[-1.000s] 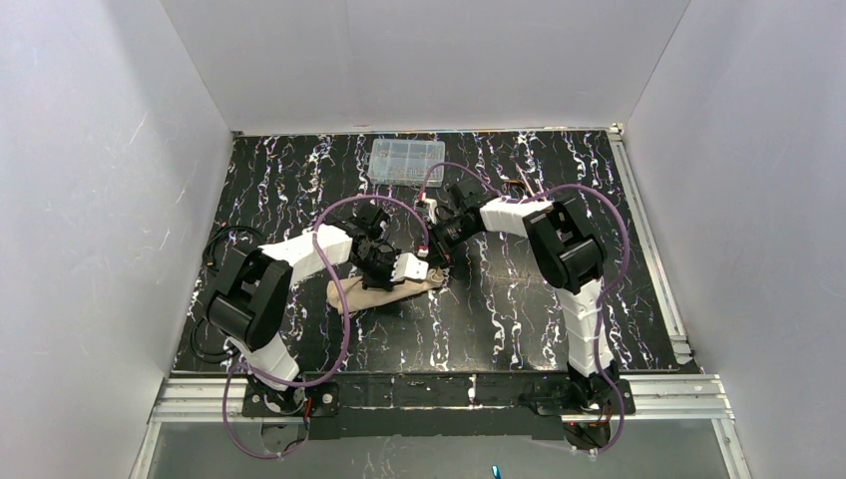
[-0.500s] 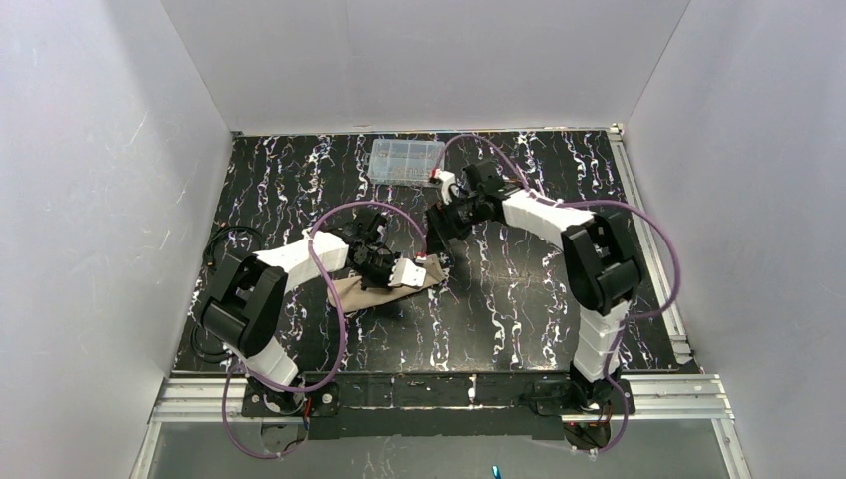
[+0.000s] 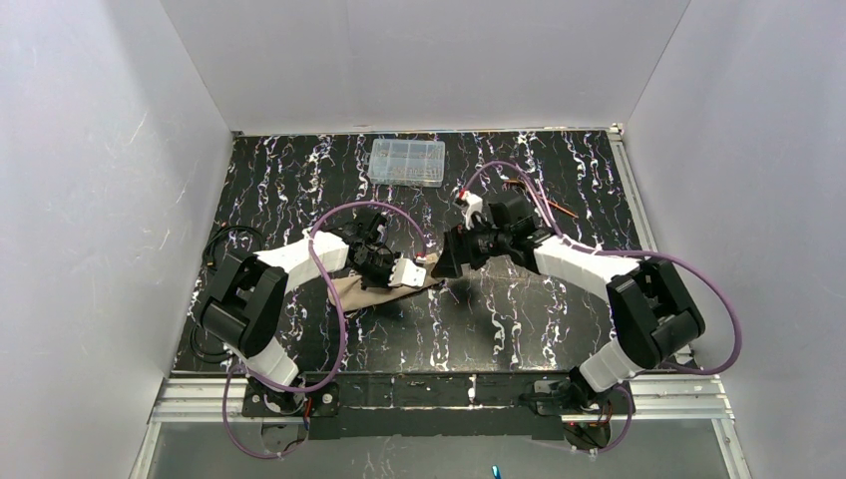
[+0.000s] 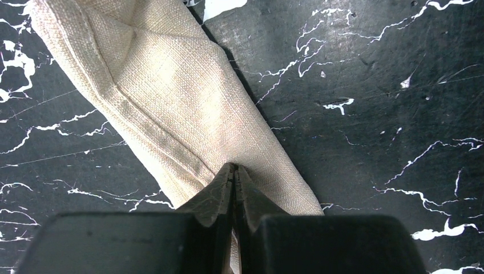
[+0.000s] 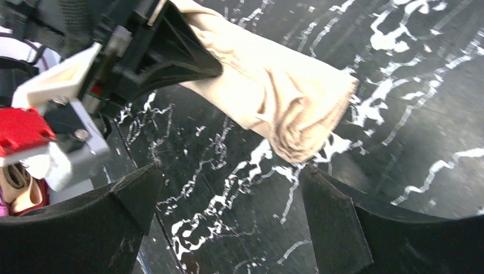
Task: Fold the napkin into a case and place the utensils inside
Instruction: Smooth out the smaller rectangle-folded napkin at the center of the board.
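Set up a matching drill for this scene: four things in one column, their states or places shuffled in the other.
Things:
1. left claw
2. right claw
3. napkin
4. plastic box

States or places:
A. at the back of the table
B. wide open, holding nothing
C. pinched shut on the napkin
D. beige, folded into a narrow strip

Pairs: 1-C, 2-B, 3-D, 4-A
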